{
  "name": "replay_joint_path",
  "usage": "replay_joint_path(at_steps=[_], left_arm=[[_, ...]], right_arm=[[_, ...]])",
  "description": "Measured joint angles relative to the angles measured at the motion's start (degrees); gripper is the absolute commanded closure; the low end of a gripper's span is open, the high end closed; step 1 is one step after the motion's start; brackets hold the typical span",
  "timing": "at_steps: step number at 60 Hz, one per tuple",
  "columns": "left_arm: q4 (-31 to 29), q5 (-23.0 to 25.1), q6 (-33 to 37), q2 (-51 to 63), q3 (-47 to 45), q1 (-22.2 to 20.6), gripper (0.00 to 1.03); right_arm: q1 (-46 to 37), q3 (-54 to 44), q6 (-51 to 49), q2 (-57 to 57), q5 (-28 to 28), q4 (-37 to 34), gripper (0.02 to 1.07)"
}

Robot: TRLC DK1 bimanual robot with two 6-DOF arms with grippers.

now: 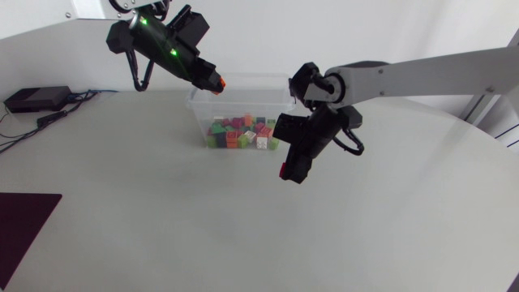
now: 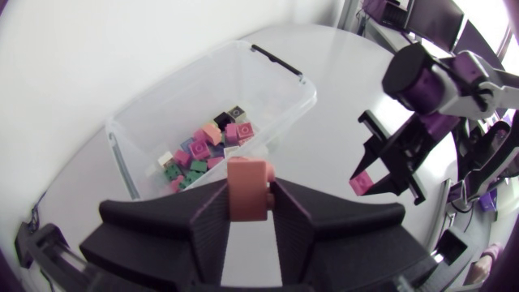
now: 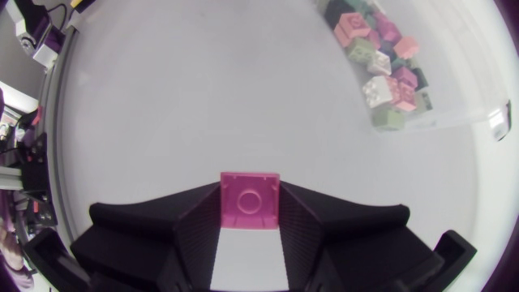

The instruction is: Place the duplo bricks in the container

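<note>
A clear plastic container [image 1: 200, 109] at the table's back middle holds several coloured duplo bricks [image 1: 241, 132]. My left gripper [image 1: 216, 83] hangs above the container's left rim, shut on an orange brick [image 2: 247, 188]. In the left wrist view the container [image 2: 293, 84] lies ahead of and below that brick. My right gripper [image 1: 285, 172] hovers in front of the container's right end, shut on a pink brick [image 3: 250, 201], which also shows as a small red-pink spot, the pink brick [image 1: 282, 170]. The container's bricks [image 3: 381, 61] lie ahead of the right gripper and off to one side.
A black box [image 1: 36, 98] with cables sits at the table's far left. A dark mat [image 1: 20, 227] lies at the front left edge. Bare white tabletop [image 1: 203, 227] spreads in front of the container.
</note>
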Motion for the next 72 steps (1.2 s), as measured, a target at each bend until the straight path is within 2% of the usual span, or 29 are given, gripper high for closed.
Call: replay_joint_path(at_steps=[6,32,50,72], left_arm=[[2.3,0.0,-0.8,2.6,0.9,0.8,0.8],[5.1,0.9,-3.0,10.3,9.2,4.8,0.77],[7.3,1.8,-5.2,13.6,13.1,5.0,0.75],[12.4,2.1,-6.9,15.1,13.9,5.0,0.73]], right_arm=[[0.5,3.0,1.5,-1.4,-1.1,-1.4,0.92],[0.9,18.9,10.6,-1.1,-3.6,-0.9,0.92],[0.3,29.4,17.0,5.7,-4.1,4.0,0.92],[-3.1,32.2,21.8,10.8,-4.3,12.8,0.92]])
